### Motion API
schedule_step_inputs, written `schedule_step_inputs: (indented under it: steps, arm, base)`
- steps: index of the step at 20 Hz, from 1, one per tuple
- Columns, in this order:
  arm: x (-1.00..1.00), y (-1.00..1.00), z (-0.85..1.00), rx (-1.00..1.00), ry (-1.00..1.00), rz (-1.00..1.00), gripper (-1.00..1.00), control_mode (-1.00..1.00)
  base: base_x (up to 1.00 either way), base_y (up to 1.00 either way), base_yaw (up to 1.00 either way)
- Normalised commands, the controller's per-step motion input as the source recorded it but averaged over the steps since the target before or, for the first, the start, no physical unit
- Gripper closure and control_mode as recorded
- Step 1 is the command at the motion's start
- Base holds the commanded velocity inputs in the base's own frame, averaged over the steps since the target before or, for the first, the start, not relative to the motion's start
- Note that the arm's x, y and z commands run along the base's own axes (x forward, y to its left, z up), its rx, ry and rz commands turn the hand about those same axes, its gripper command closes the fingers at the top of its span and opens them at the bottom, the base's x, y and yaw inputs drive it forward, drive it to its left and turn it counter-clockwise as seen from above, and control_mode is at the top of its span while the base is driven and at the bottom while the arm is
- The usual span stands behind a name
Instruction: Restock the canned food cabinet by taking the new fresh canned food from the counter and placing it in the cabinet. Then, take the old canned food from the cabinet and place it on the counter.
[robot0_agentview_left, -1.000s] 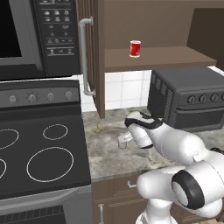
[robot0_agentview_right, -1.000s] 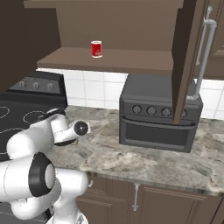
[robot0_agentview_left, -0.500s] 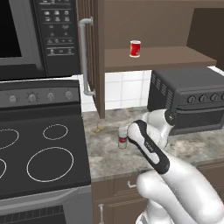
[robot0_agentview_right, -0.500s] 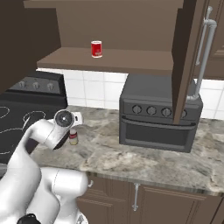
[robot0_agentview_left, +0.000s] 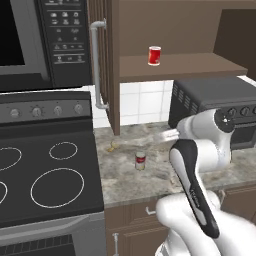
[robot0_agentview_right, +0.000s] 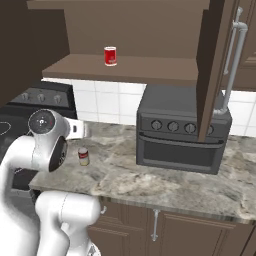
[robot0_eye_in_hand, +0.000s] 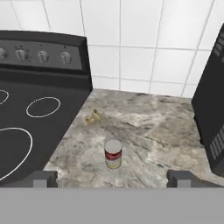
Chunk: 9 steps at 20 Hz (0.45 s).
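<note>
The old canned food (robot0_eye_in_hand: 113, 154), red above and cream below, stands upright on the marbled counter (robot0_eye_in_hand: 153, 131), beside the stove; it is also seen in the base views (robot0_agentview_left: 140, 161) (robot0_agentview_right: 83, 156). My gripper (robot0_eye_in_hand: 113, 178) hovers above and back from this can, open, with nothing between its fingertips (robot0_eye_in_hand: 43, 177). The new fresh canned food (robot0_agentview_left: 154, 55) (robot0_agentview_right: 110, 56), all red, stands on the shelf of the cabinet (robot0_agentview_left: 190, 65) (robot0_agentview_right: 150, 67). The cabinet's door (robot0_agentview_left: 107, 65) (robot0_agentview_right: 215, 65) hangs open.
A dark toaster oven (robot0_agentview_left: 215, 100) (robot0_agentview_right: 185, 130) (robot0_eye_in_hand: 212, 109) sits on the counter to the can's right. The black stovetop (robot0_agentview_left: 45, 170) (robot0_eye_in_hand: 26, 109) borders the counter on the left, under a microwave (robot0_agentview_left: 30, 40). A small yellowish scrap (robot0_eye_in_hand: 93, 116) lies behind the can.
The hand was down at the banded can a second ago and has since lifted up and away. The can is left standing free on the counter.
</note>
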Motion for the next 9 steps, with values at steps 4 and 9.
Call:
schedule_step_inputs:
  steps: [4, 9]
  arm:
    - [-1.0, -0.75, 0.74, 0.05, 0.0, -0.26, -1.0, -1.0]
    - [-0.53, -0.31, 0.27, -0.03, -0.13, -0.09, -1.0, -1.0]
  base:
    - [0.0, 0.0, 0.0]
    - [0.0, 0.0, 0.0]
